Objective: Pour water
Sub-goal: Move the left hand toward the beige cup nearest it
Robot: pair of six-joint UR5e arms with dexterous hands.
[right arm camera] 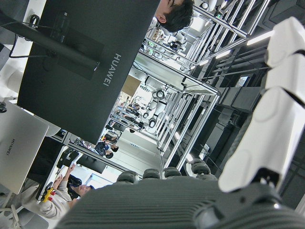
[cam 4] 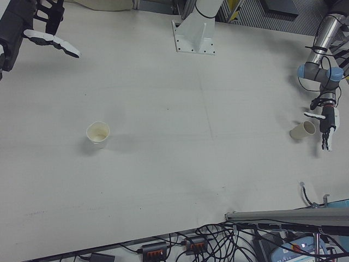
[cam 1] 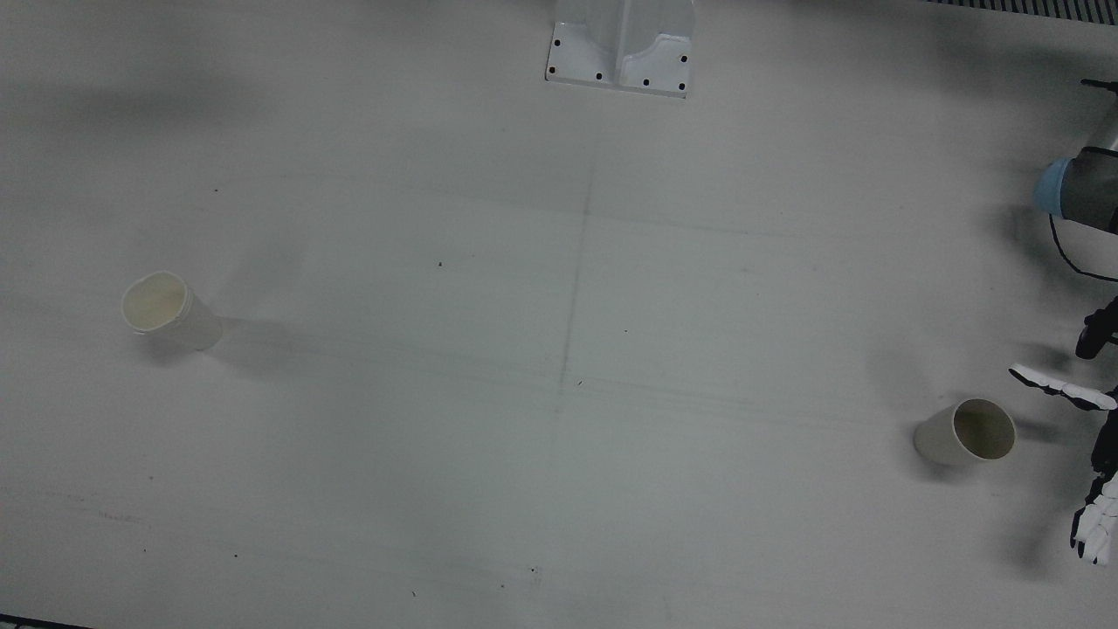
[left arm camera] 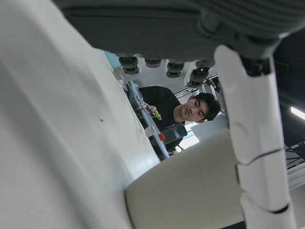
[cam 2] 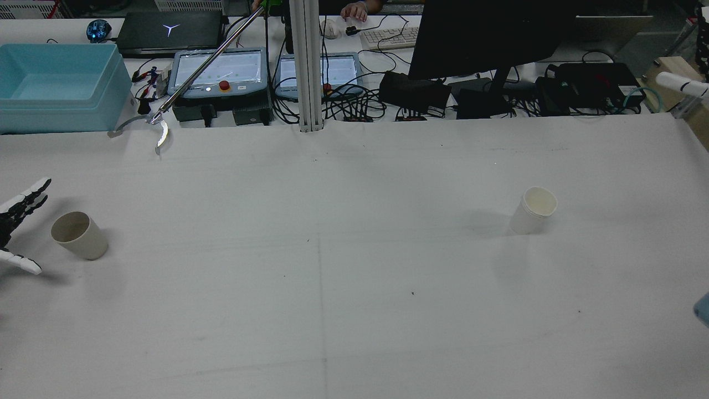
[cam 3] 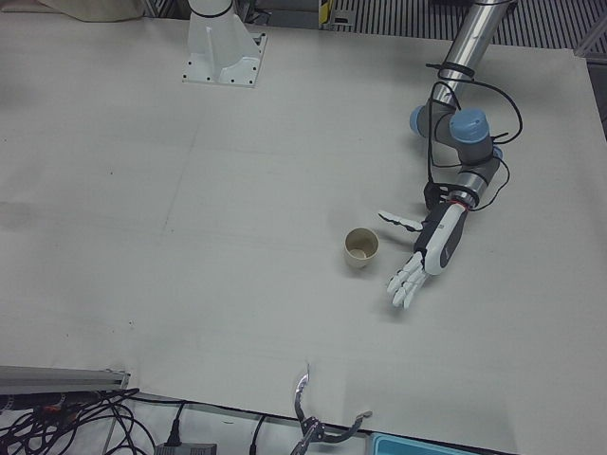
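Robotics lab: teach pendants (cam 2: 217, 72), monitor (cam 2: 476, 33)

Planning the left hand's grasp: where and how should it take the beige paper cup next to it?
Grip the beige paper cup around its side wall at mid-height, coming in level from the open left hand beside it. The cup stands upright, mouth up, with a tapered round wall and clear table around it, so a side wrap probably suits pouring.

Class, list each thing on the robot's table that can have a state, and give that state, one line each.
beige cup: upright, not held, beside the left hand.
white cup: upright, standing alone, contents cannot be told.
left hand: open, fingers apart, next to the beige cup.
right hand: open, raised, holding nothing.
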